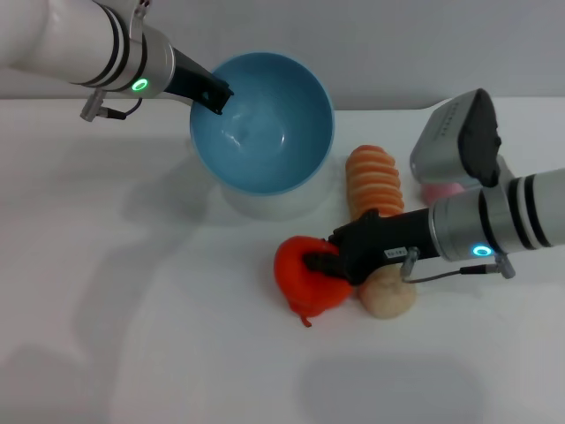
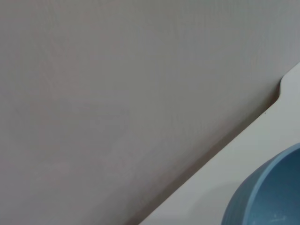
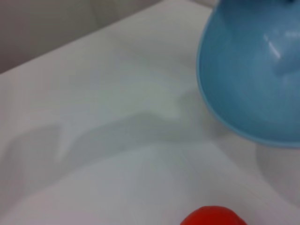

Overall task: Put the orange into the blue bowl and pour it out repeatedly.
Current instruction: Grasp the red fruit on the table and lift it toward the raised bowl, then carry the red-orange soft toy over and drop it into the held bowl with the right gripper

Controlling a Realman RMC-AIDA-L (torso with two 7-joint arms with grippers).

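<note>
On the table, right gripper (image 1: pixel 325 263) squeezes the dented red-orange orange (image 1: pixel 305 276); left gripper (image 1: pixel 214 95) clamps the tilted blue bowl (image 1: pixel 265 124)

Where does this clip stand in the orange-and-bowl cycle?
The blue bowl is empty, tilted and held at its rim by the left gripper. The right gripper is closed on the orange, which sits on the table. Lifting it, dropping it in and pouring remain.

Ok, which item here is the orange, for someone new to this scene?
Start at the tilted blue bowl held by the left claw. On the table before it, the right claw grips the orange. It is bright red-orange, unlike the beige ball and ribbed striped roll beside it.
</note>
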